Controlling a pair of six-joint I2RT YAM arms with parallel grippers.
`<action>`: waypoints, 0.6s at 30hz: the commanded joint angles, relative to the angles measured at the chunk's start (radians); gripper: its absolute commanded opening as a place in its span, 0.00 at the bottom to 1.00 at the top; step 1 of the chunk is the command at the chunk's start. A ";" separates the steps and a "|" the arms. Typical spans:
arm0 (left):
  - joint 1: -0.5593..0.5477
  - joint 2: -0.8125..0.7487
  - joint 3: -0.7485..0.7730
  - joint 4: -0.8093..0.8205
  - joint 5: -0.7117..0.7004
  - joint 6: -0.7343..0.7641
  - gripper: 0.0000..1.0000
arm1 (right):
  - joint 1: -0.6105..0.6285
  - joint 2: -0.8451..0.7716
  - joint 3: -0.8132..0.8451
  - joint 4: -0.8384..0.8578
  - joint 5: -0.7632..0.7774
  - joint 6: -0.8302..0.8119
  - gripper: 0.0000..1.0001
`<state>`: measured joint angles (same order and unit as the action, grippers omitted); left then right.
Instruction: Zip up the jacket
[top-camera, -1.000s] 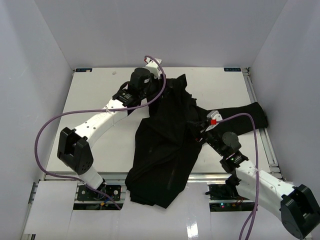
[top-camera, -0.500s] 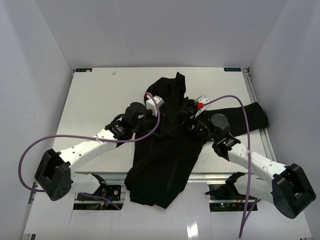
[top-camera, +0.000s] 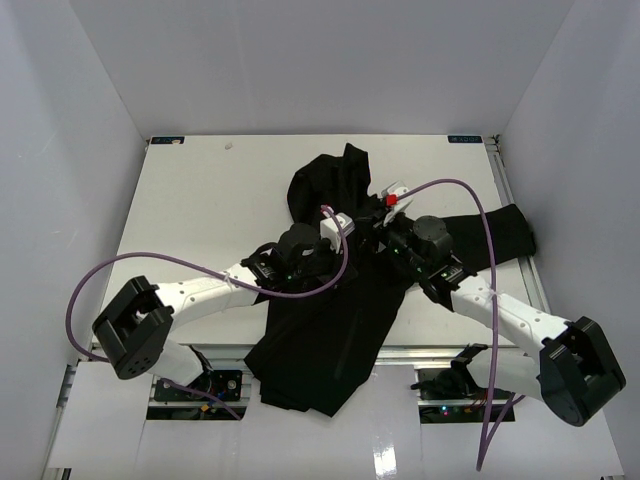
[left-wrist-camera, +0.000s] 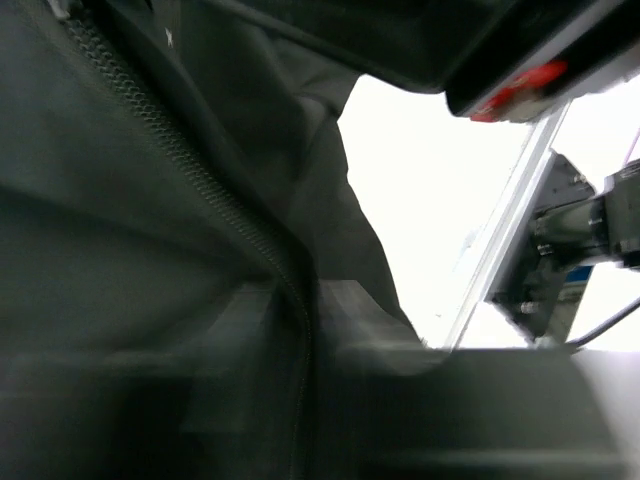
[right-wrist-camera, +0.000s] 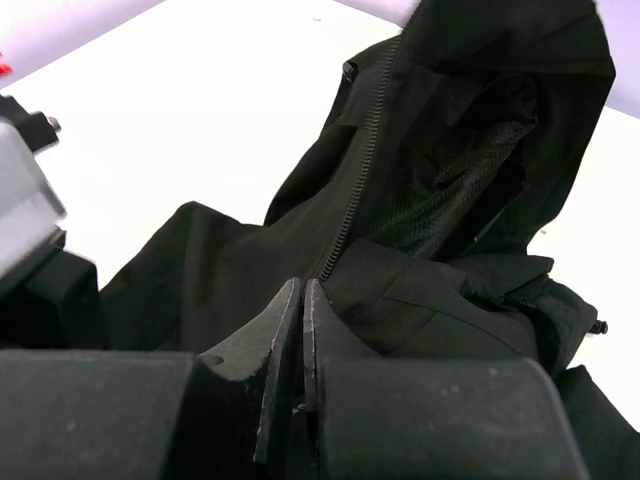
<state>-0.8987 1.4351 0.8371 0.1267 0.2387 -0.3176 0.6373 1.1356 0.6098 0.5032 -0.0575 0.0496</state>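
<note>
Black moulded fingers of the right pincer are seen pressed flat together, with only a hairline between them. Their tips are set on the fabric at the near end of a line of dark zipper teeth. Whether the slider or its tab is nipped between them cannot be made out.

The left pincer is lowered onto the cloth just on the near side of the right one. Its wrist view is filled with blurred fabric and a run of teeth, so its opening cannot be told, nor whether anything is held.

Both are placed on the large black, slightly shiny fabric jacket. It lies crumpled in the middle of the white tabletop, with its hood at the far end. One sleeve is stretched out to the right and the hem is draped over the near edge.

Beyond the right fingertips the front is spread apart and mesh lining is exposed, so the closing is judged to be in hand and unfinished. A steady draw along the teeth toward the hood is called for next, with the lower cloth kept taut on the left so that the two rows are fed in straight.
</note>
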 joint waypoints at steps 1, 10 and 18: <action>-0.009 -0.017 0.008 0.024 -0.027 -0.005 0.02 | 0.007 0.024 0.075 0.024 0.004 -0.124 0.08; -0.009 -0.084 -0.063 -0.010 -0.059 -0.017 0.00 | 0.005 0.095 0.228 -0.095 -0.153 -0.580 0.08; -0.011 -0.115 -0.087 -0.044 -0.040 -0.013 0.00 | -0.006 0.163 0.319 -0.136 -0.191 -0.734 0.08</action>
<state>-0.8986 1.3488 0.7743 0.1410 0.1459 -0.3237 0.6435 1.2749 0.8347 0.2893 -0.2250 -0.5423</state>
